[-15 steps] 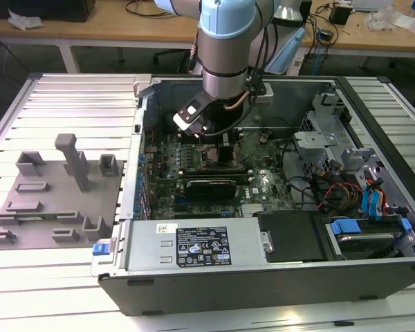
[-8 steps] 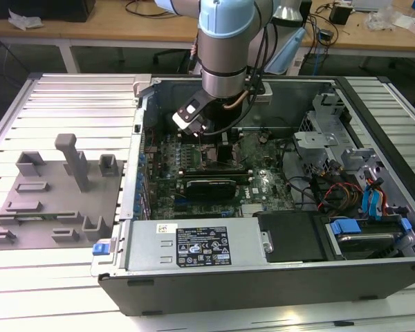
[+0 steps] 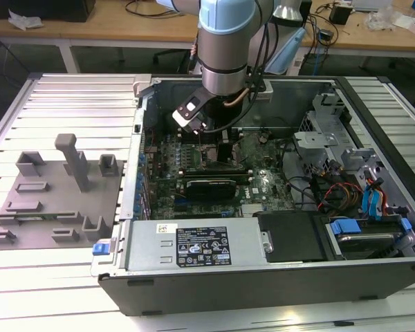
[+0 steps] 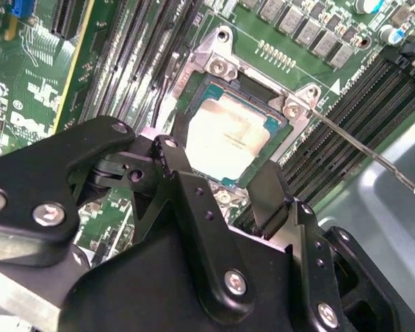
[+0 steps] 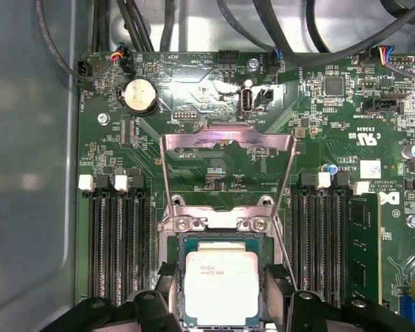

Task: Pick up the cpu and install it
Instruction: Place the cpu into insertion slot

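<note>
I am reaching down into the open computer case [image 3: 263, 290], which is lying on the slatted table [image 3: 69, 97], and I am hanging over its green motherboard [image 5: 332, 138]. The socket's metal load plate [image 5: 228, 137] is standing swung up. My claw [image 5: 223, 277] is part open, a black finger [image 4: 173, 162] sitting just beside each of two opposite edges of the cpu [image 5: 221, 287]. The cpu is lying flat in its socket, silver top up, in both wrist views.
</note>
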`<state>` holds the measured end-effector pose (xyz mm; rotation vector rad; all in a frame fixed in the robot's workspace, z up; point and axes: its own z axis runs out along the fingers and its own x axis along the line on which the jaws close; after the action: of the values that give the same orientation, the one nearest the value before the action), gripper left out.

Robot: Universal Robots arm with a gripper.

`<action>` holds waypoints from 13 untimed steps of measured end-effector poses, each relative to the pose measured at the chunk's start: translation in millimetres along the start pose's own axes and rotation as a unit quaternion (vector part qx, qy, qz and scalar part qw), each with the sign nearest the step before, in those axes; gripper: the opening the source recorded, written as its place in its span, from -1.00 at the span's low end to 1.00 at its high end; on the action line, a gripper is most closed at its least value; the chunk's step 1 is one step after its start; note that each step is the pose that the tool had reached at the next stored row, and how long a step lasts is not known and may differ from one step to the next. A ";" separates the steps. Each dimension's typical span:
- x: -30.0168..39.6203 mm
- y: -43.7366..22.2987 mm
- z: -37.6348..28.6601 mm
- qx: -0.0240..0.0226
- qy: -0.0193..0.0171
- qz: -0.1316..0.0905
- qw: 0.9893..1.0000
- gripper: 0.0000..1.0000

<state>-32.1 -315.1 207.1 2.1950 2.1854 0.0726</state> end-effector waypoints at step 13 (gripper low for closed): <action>0.0 0.0 -0.8 0.000 0.000 0.000 1.000 -0.79</action>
<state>-32.1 -315.1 207.9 2.1949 2.1854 0.0721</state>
